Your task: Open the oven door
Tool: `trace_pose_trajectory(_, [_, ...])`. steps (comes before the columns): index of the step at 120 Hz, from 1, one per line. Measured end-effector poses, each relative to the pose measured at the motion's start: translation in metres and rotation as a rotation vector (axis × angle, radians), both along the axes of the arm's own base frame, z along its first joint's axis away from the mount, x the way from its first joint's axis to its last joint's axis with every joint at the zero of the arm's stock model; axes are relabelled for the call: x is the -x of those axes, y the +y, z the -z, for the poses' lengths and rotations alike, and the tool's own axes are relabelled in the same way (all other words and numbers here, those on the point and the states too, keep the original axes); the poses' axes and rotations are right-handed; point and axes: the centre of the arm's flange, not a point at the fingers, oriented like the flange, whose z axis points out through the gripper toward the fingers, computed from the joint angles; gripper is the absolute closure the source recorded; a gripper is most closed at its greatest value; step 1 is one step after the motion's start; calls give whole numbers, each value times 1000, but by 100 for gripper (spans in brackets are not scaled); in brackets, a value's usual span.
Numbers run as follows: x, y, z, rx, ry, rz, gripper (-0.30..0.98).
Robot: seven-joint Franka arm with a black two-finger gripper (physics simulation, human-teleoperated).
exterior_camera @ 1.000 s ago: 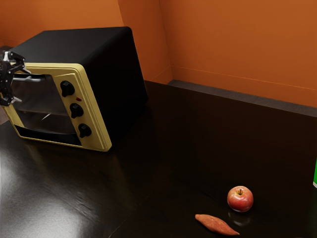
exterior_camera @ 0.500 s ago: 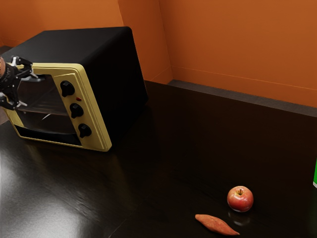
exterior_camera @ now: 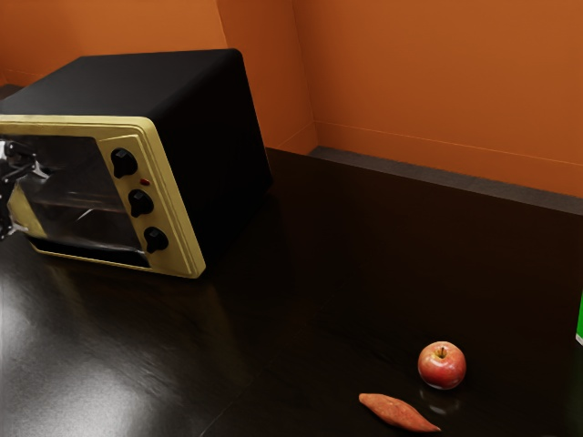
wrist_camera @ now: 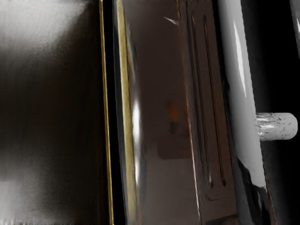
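Orange walls (exterior_camera: pixel 437 73) meet in a corner behind a dark, glossy surface (exterior_camera: pixel 319 273), and a grey strip (exterior_camera: pixel 455 189) runs along its far side. At the exterior view's left edge the gripper (exterior_camera: pixel 32 201), partly cut off by the frame, is in front of the oven's front. Its fingers (exterior_camera: pixel 35 167) are spread apart, one above the other, with a clear gap between their tips. The oven door (exterior_camera: pixel 77 196) is just beside them, dark and glassy, with a pale sheen along its lower part; how far it stands from its frame is hard to tell. In the wrist view, a long pale bar (wrist_camera: pixel 239 70) with a short rounded stub (wrist_camera: pixel 276 126) lies near the hand, next to a dark reflective panel (wrist_camera: pixel 164 112) bordered by a yellow edge.

To the exterior view's right of the door, three black knobs (exterior_camera: pixel 140 202) are set one below another on the yellow front frame (exterior_camera: pixel 187 246), with a small red mark (exterior_camera: pixel 145 182) between the upper two. The black body of the oven (exterior_camera: pixel 214 164) extends behind.

Well apart from it, a reddish-orange sweet potato (exterior_camera: pixel 398 412) lies on the surface. Just beside it is a red apple (exterior_camera: pixel 442 366), its stem upward. At the exterior view's right edge shows a sliver of something green (exterior_camera: pixel 580 319).
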Motion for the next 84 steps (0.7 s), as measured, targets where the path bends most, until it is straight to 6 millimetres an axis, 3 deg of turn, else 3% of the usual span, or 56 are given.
trace_pose_trajectory(12, [42,-11,16,7,-13,-33,0])
trace_pose_trajectory(30, [124,-30,36,1,-62,-123,0])
trace_pose_trajectory(41, [171,-69,41,-71,-98,-175,0])
trace_pose_trajectory(46, [179,-88,39,-116,-101,-182,0])
trace_pose_trajectory(49, [173,-96,31,-145,-90,-168,0])
trace_pose_trajectory(52, [154,-104,1,-189,-71,-133,1])
trace_pose_trajectory(56, [117,-118,-46,-232,-33,-66,1])
trace_pose_trajectory(63, [34,-150,-134,-233,-8,122,1])
trace_pose_trajectory(68, [-15,-173,-181,-200,15,250,0])
trace_pose_trajectory(74, [-53,-207,-191,-124,77,382,0])
trace_pose_trajectory(84, [-88,-259,-162,-1,230,532,0])
